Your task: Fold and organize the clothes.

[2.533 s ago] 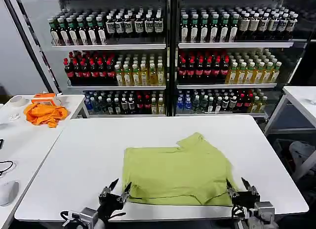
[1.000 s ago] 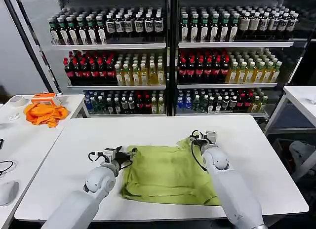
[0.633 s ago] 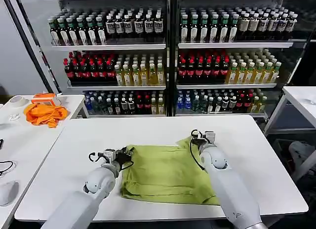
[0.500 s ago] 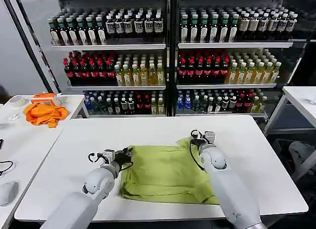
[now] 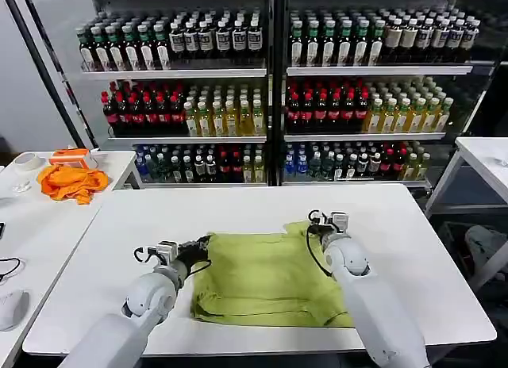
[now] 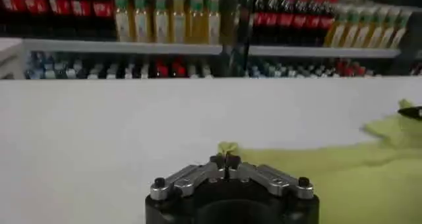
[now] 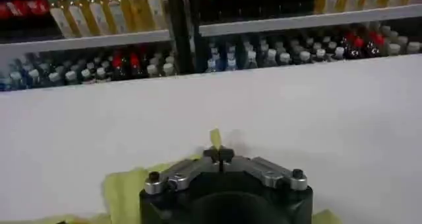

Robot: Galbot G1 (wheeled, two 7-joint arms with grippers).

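While both arms reach out over the white bench (image 5: 119, 249), the lime T-shirt (image 5: 266, 277) lies folded over on itself at the middle of the bench, nearer the front edge than the back one. The left tool (image 5: 198, 246) sits at the shirt's far left corner, and the left wrist view shows its fingers (image 6: 227, 163) pressed together with a small tuft of lime fabric (image 6: 228, 148) pinched between them. The right tool (image 5: 317, 223) is at the shirt's far right corner, where a sleeve or flap rises toward the back edge. In the right wrist view its fingers (image 7: 219, 155) are also closed tight, with a sliver of the lime cloth (image 7: 215, 138) standing up from the pinch. So each tool grips one far corner of the same shirt, left and right, well apart from each other. The cloth between them looks rumpled along its near edge, lying flat on the bench surface.

Off to the left stands a second white bench (image 5: 32, 225) with a bright orange cloth (image 5: 71, 182) heaped near its back corner. Behind the work, shelves of bottles (image 5: 270, 98) span the whole back wall.
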